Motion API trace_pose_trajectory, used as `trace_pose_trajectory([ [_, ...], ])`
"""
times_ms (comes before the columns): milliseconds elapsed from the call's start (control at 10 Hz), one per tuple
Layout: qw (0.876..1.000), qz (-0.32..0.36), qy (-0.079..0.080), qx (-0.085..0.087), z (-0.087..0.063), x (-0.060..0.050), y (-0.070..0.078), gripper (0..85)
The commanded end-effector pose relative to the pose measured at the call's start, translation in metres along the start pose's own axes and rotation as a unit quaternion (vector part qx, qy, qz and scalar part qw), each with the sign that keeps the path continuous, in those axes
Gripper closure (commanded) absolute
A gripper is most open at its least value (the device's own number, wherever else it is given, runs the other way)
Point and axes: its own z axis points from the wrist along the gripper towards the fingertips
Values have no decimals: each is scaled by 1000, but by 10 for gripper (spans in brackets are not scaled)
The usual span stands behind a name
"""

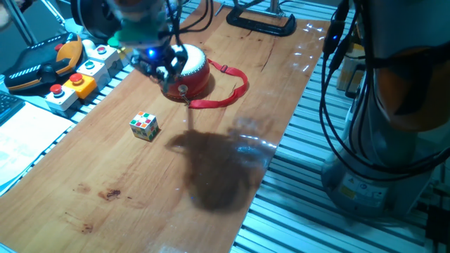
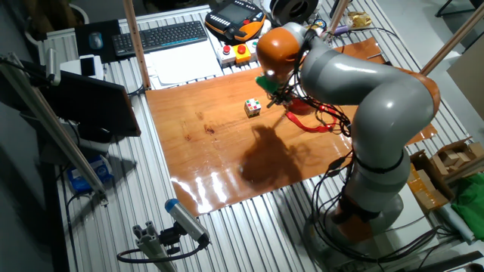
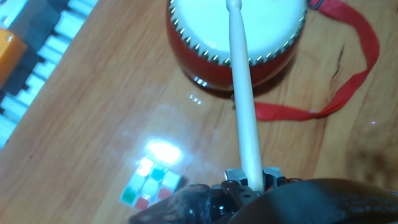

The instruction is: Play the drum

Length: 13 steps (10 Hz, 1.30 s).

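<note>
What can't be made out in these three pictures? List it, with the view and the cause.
- Hand view: the far edge of the drum is cut off by the top of the picture.
- Hand view: the drumstick runs into the gripper; blur hides how the fingers stand.
- One fixed view: the gripper covers part of the drum.
- Other fixed view: the arm hides most of the drum; the cube is too small for detail.

The grey-and-orange KUKA arm (image 2: 363,98) bends low over the small red toy drum (image 1: 191,74), its two-finger gripper (image 3: 252,180) clamped on a pale wooden drumstick (image 3: 242,93).
</note>
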Motion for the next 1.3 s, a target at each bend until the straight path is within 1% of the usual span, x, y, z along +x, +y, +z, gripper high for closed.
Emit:
trace_pose_trajectory([
  [0,1000,-1,-3,-1,1,-3,-3,843],
  [100,1000,0,-5,-2,3,-7,-6,843],
  [200,1000,9,-1,-8,7,-14,-10,843],
  [300,1000,13,-1,-13,10,-20,-12,843],
  [500,999,23,-16,-18,14,-23,-10,843],
  [600,999,25,-18,-18,17,-26,-7,843],
  [700,999,25,-16,-19,21,-27,-5,843],
  [900,1000,26,-10,-13,22,-28,-5,843],
  [1100,1000,28,7,-8,24,-28,-4,843],
  [1200,1000,28,10,-9,26,-28,-4,843],
])
